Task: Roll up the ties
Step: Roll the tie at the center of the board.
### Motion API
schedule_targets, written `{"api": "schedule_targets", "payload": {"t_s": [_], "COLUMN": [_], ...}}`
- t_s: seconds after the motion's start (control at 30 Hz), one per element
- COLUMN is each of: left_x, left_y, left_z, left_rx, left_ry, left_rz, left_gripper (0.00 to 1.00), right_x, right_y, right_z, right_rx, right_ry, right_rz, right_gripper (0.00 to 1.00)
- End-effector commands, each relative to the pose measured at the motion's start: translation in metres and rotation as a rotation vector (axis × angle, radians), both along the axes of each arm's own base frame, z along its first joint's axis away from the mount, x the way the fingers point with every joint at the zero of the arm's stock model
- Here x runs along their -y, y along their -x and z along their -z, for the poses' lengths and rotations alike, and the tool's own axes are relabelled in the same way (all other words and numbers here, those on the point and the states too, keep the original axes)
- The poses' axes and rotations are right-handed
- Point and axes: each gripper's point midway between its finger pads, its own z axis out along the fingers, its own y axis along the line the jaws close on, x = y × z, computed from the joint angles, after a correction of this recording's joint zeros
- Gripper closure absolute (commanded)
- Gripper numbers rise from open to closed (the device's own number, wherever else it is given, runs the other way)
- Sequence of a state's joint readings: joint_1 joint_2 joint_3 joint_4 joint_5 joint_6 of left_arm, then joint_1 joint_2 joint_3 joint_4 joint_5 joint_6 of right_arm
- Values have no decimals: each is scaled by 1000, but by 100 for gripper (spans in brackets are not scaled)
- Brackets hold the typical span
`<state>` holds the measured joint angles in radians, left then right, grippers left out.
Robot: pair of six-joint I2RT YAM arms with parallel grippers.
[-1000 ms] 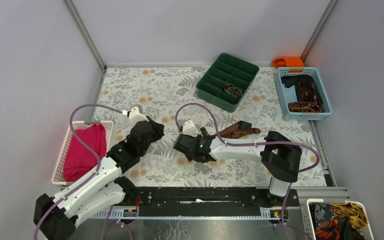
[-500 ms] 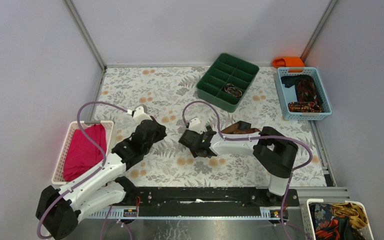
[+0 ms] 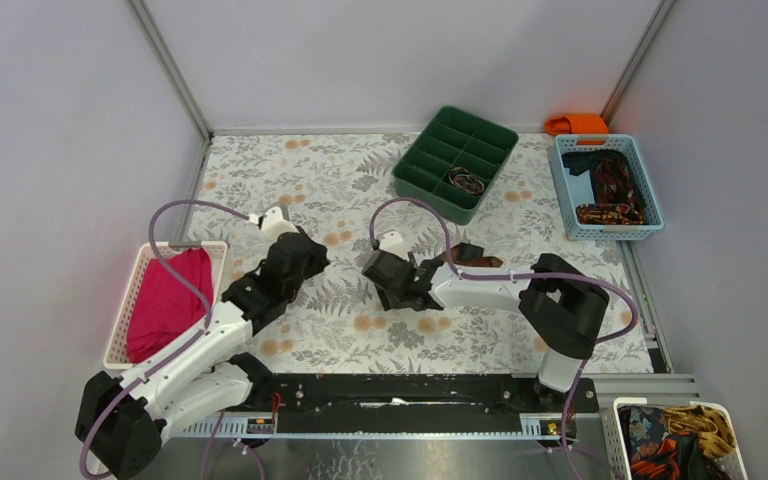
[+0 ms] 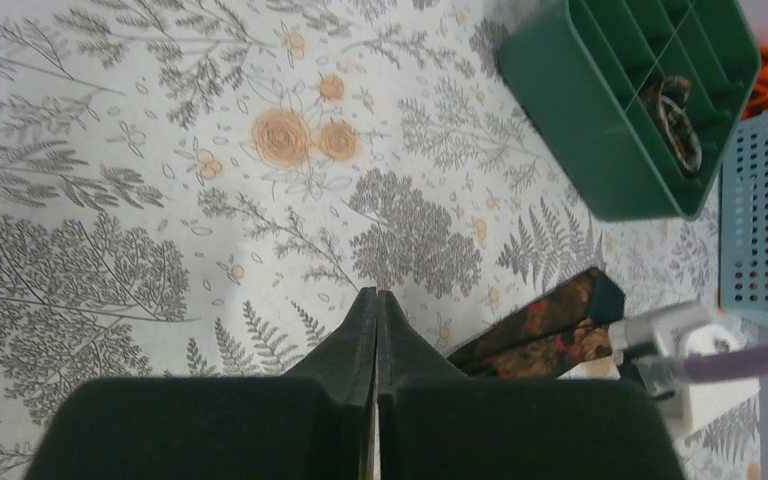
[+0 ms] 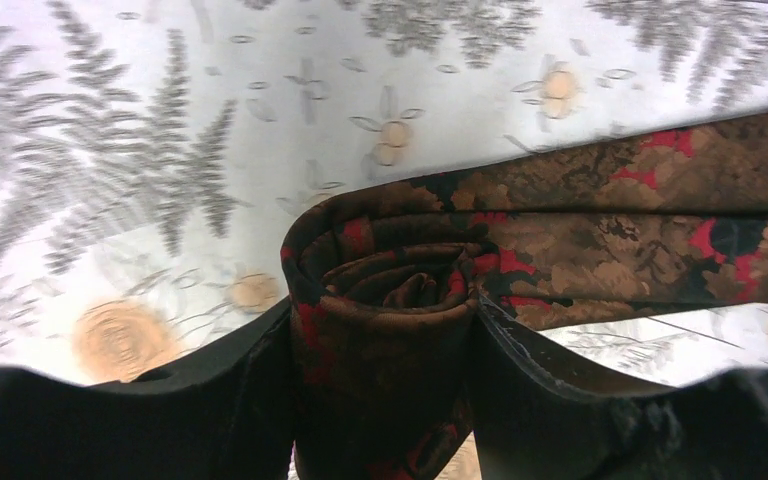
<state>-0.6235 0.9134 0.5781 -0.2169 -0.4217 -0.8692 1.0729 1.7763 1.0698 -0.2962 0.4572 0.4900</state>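
At the near right corner a basket [image 3: 670, 402] holds a heap of patterned ties [image 3: 675, 440]. At the near left a white basket [image 3: 185, 244] holds a magenta cloth [image 3: 165, 300].

In mid-table the right pincer [image 5: 390, 350] is closed on a tie [image 5: 600, 230]. Its two fingers [image 5: 260, 380] press either side of a tight roll [image 5: 390, 290] wound from one end, and the flat tail runs off to the right along the floral table [image 3: 310, 180]. The left pincer [image 4: 376, 310] hangs well above the table beside it, fingers pressed together and gripping nothing.

Rolling appears to be well under way, with part of the length wound and a stretch of tail left to take up. The next move probably calls for turning the roll further along the tail without loosening the coil. The left pincer is too high and too far left to pin or steady the loose part.

Farther back stands a green tray [image 3: 425, 197] with a few bands [image 3: 466, 181] in one compartment. To its right a blue basket [image 3: 563, 185] holds more ties [image 3: 615, 180]. An orange cloth [image 3: 578, 123] lies just behind that basket, at the far wall.
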Motion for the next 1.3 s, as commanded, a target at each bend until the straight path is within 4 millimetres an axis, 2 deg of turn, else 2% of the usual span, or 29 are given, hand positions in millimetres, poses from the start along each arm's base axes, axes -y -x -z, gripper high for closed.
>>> {"api": "schedule_targets", "payload": {"t_s": [0.0, 0.2, 0.33, 0.43, 0.6, 0.77, 0.83, 1.1, 1.27], "left_x": [-10, -3, 6, 16, 30, 36, 37, 41, 43], "left_y": [-14, -23, -30, -36, -46, -55, -57, -60, -62], "left_z": [-22, -19, -7, 6, 20, 26, 29, 35, 39], "left_rx": [42, 36, 16, -8, -32, -40, -43, -49, -55], "left_ry": [-2, 6, 6, 12, 15, -3, -11, -22, -29], "left_rz": [-40, -21, -1, 24, 58, 71, 76, 92, 100], "left_gripper": [100, 100, 100, 100, 100, 100, 100, 100, 100], "right_x": [-45, -64, -60, -49, -38, -40, -35, -25, -18], "right_y": [18, 30, 26, 20, 6, -2, 1, -10, -17], "right_z": [-14, -12, -6, -3, -9, -17, -17, -32, -35], "right_rx": [-115, -256, -339, -339, -287, -263, -285, -224, -204], "right_ry": [-258, -430, -515, -494, -475, -473, -448, -383, -346], "right_rz": [-107, -169, -177, -179, -175, -199, -197, -194, -191], "right_gripper": [40, 40, 40, 31, 21, 19, 19, 19, 19]}}
